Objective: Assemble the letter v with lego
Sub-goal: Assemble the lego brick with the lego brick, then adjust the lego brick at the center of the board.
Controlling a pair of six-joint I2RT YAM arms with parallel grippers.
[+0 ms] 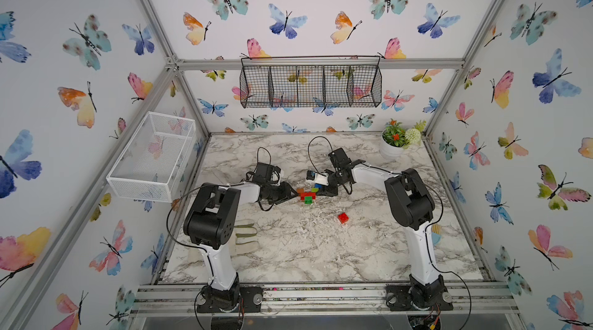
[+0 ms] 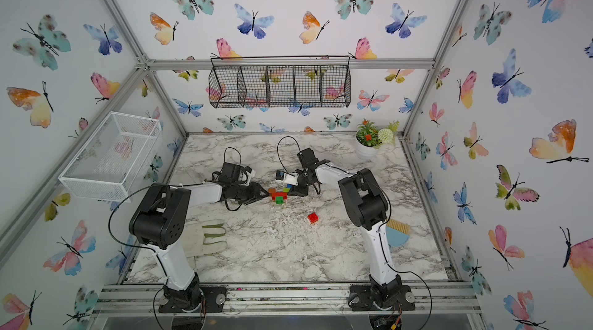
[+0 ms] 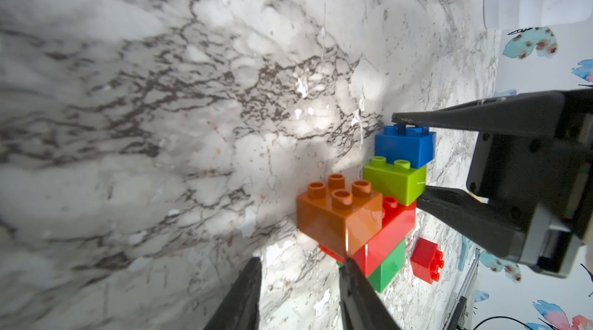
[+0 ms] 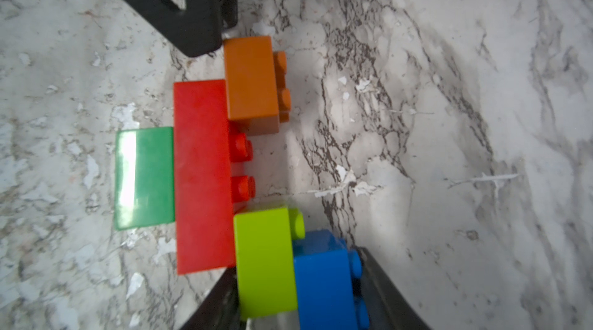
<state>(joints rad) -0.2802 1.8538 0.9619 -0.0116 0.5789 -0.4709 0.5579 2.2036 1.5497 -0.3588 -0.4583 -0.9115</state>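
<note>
Cut off: we lose part of blue brick [image 4: 324, 280].
Letter v [image 1: 307, 195]: mid-table; red brick [image 1: 343, 217] loose at 5 o'clock.
Right gripper [image 3: 406, 158]: clamps its lime-blue arm.
Left gripper [image 3: 302, 260]: narrowly parted, empty.

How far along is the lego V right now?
Mostly built: dark green brick under the long red brick, orange brick on one end, lime brick on the other. In hand: jaws of the right gripper pinch the blue brick onto the lime. Still to do: the square red brick lies loose, probably for the orange side.
</note>
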